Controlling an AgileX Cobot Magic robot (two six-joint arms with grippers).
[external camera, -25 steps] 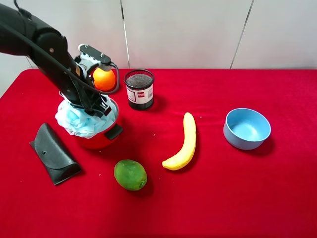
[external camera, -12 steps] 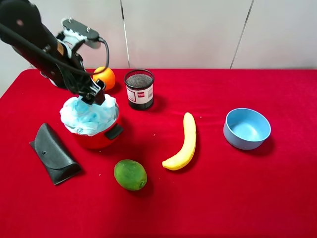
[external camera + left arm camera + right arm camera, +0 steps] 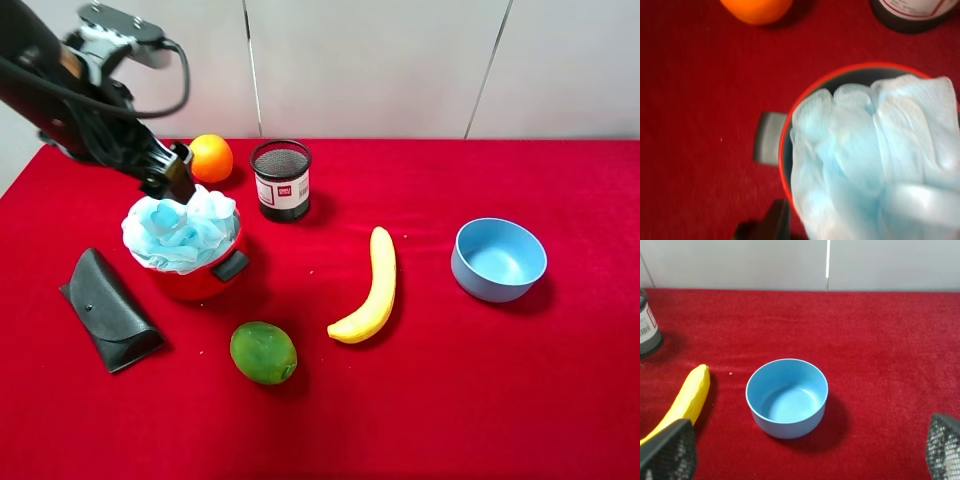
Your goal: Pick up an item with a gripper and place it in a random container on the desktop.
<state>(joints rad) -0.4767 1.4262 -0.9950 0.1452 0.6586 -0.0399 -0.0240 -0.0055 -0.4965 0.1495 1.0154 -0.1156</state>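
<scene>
The light-blue mesh pouf [image 3: 180, 230] sits in the round red pot [image 3: 205, 282] on the red desktop [image 3: 450, 390] and bulges over its rim. My left gripper [image 3: 172, 178] hangs just above the pouf's back edge, open, holding nothing. The left wrist view looks down on the pouf [image 3: 870, 160], the pot's red rim [image 3: 840, 70] and one grey handle [image 3: 767, 137]; only one dark fingertip [image 3: 775, 220] shows. My right gripper [image 3: 805, 452] is open and empty, with its fingertips [image 3: 665, 450] wide apart on the near side of the blue bowl. It is out of the high view.
An orange [image 3: 211, 157] and a black mesh cup [image 3: 281, 179] stand behind the pot. A black glasses case [image 3: 108, 308] lies to its left, a green lime [image 3: 263, 352] in front. A banana [image 3: 372, 287] lies mid-table and a blue bowl [image 3: 498, 259] stands at the right.
My left gripper has let go of the pouf and lifted up and back to the left. The pouf stays in the pot and has puffed up.
</scene>
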